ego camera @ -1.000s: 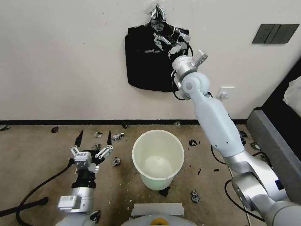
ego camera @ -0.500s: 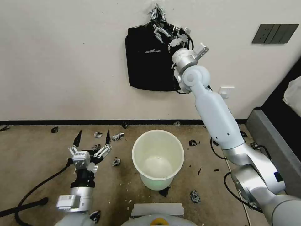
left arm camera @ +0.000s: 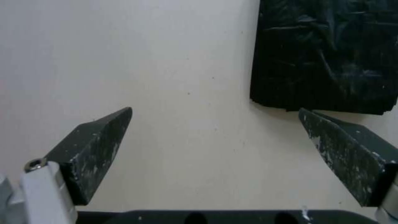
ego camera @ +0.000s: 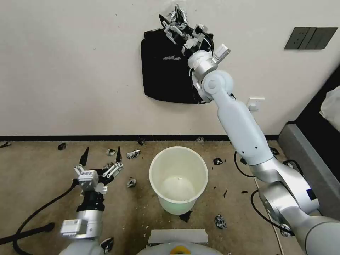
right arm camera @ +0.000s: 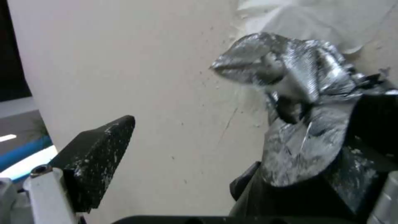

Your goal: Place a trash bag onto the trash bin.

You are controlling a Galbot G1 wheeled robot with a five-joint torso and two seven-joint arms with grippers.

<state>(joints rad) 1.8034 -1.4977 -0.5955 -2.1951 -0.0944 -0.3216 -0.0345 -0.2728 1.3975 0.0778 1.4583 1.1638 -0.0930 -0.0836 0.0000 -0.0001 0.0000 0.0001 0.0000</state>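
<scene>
Right gripper [ego camera: 170, 23] reaching high on wall, jaws spread wide, straddling silvery tape tip [ego camera: 178, 16] at top of black bag stack [ego camera: 166, 67]; nothing gripped. Left gripper [ego camera: 100, 156] held well above floor, pointing at wall, jaws wide, idle. Trash bin [ego camera: 178, 179] standing unlined on floor below stack. Step in hand: fetching bag. Next move, by judgement: closing onto single top layer near tape, peeling free without dragging stack.
</scene>
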